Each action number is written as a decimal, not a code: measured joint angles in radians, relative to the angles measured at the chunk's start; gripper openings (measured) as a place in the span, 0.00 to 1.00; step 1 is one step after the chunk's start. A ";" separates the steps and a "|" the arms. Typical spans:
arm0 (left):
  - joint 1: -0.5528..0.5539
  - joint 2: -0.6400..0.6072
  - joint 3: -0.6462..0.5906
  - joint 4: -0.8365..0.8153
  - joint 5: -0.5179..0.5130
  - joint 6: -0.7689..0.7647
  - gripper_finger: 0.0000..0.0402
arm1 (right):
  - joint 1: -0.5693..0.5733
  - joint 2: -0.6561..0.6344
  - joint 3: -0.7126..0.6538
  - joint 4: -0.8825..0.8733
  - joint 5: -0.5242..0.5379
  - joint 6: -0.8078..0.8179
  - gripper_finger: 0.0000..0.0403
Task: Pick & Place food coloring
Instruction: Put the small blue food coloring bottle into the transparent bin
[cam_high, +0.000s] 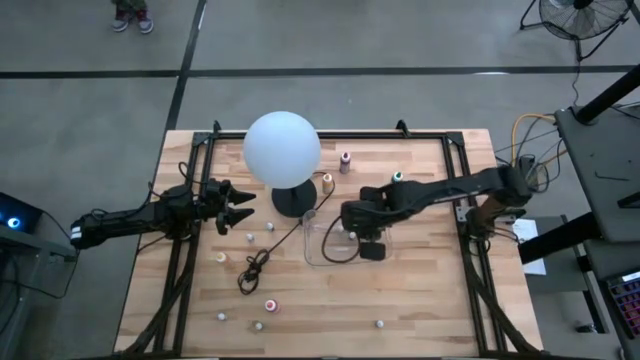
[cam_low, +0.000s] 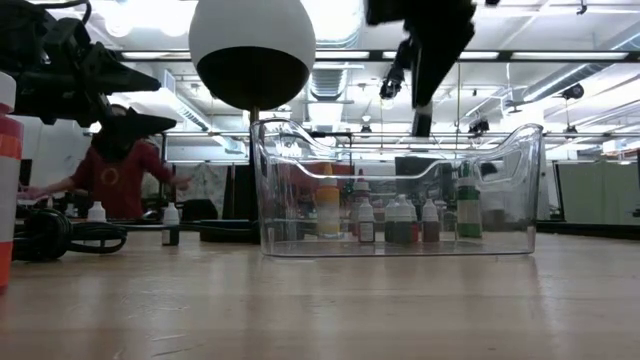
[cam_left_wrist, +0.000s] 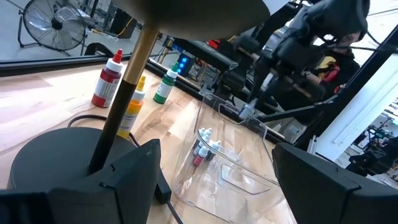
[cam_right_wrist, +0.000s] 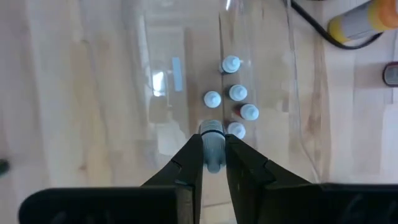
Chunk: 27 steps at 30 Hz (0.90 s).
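Note:
Several tiny food coloring bottles (cam_right_wrist: 237, 93) with pale caps stand upright in the clear plastic tray (cam_high: 312, 250); they also show in the low view (cam_low: 398, 220). More small bottles (cam_high: 250, 237) stand scattered on the table. My right gripper (cam_right_wrist: 213, 140) hangs over the tray (cam_right_wrist: 155, 74), shut on one small bottle (cam_right_wrist: 212, 149). My left gripper (cam_high: 238, 206) is open and empty, left of the lamp base (cam_high: 293, 200), above the table. My right gripper pinches the small bottle's sides (cam_right_wrist: 213, 155) between its two fingers. The fingers point down from above, and the bottle lies along them with its pale cap end (cam_right_wrist: 211, 128) up toward the gripper. The bottle is clear of the tray, next to the standing bottles.
A white globe lamp (cam_high: 282, 148) on a black base stands mid-table, its cord (cam_high: 262, 258) trailing toward the near edge. Larger red (cam_left_wrist: 109, 78), yellow (cam_left_wrist: 132, 106) and green (cam_left_wrist: 165, 84) bottles stand to the right of it. A person (cam_low: 115, 170) shows beyond the table.

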 joint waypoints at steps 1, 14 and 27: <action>0.000 0.000 0.000 0.000 0.000 0.000 0.70 | -0.004 0.014 0.000 0.000 0.000 -0.017 0.11; 0.000 0.000 0.000 0.001 -0.003 0.000 0.70 | -0.024 0.149 -0.005 0.042 0.003 -0.178 0.11; 0.000 0.000 0.000 0.001 -0.002 0.000 0.70 | -0.036 0.149 -0.079 0.111 0.000 -0.188 0.11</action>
